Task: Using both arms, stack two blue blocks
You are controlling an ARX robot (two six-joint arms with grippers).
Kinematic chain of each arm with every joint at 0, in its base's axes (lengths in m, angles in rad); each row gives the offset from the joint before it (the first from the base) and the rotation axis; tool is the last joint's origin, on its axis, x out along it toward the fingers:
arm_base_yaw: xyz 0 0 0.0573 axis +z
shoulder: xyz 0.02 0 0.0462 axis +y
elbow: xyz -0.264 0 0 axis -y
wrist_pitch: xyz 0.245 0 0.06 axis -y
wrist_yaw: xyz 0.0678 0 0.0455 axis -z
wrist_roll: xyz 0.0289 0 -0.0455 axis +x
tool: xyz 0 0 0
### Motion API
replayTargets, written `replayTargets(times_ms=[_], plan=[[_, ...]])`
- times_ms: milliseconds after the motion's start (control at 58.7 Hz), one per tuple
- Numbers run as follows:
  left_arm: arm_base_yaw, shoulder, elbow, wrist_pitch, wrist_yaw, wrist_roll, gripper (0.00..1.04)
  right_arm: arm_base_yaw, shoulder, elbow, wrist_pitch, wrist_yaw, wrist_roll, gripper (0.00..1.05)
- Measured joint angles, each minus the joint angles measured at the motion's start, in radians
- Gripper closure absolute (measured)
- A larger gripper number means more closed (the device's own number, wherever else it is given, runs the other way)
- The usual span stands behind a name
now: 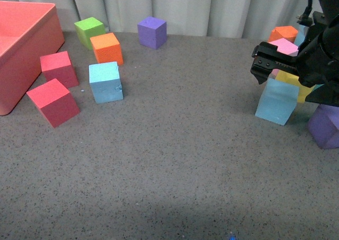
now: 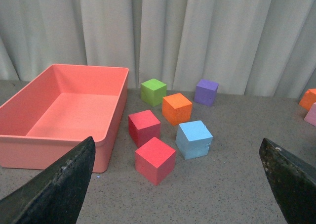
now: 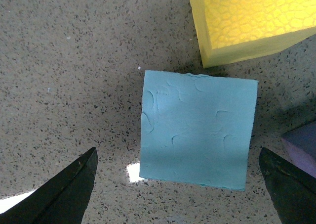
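Note:
One blue block (image 1: 106, 81) sits on the grey table at the left, among other cubes; it also shows in the left wrist view (image 2: 194, 139), with a small nick on one edge. The second blue block (image 1: 277, 101) stands at the right. My right gripper (image 1: 260, 65) is open and hovers just above it. In the right wrist view the block's top (image 3: 197, 135) lies between the spread fingers of this gripper (image 3: 177, 152), untouched. My left gripper (image 2: 177, 141) is open and empty, well back from the left block, and is out of the front view.
A salmon bin (image 1: 32, 44) stands at the far left. Two red cubes (image 1: 53, 101), an orange cube (image 1: 107, 48), a green cube (image 1: 89, 30) and a purple cube (image 1: 152, 32) surround the left block. Yellow (image 3: 247, 21), pink (image 1: 285, 46), orange (image 1: 283, 33) and purple (image 1: 324, 126) cubes crowd the right block.

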State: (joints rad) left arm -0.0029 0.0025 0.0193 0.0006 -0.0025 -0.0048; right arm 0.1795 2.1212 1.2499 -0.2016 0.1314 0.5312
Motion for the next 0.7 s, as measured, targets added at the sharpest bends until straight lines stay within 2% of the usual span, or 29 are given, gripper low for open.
replayTargets(times_ms=[290,545,699], plan=[[0.000,0.000,0.000,0.000,0.000,0.000,0.07,-0.003,0.096,0.079,-0.060,0.021,0.001,0.10],[0.000,0.000,0.000,0.000,0.000,0.000,0.07,-0.003,0.129,0.111,-0.095,0.028,0.008,0.48],[0.000,0.000,0.000,0.000,0.000,0.000,0.07,0.003,0.124,0.111,-0.086,0.025,0.008,0.58]])
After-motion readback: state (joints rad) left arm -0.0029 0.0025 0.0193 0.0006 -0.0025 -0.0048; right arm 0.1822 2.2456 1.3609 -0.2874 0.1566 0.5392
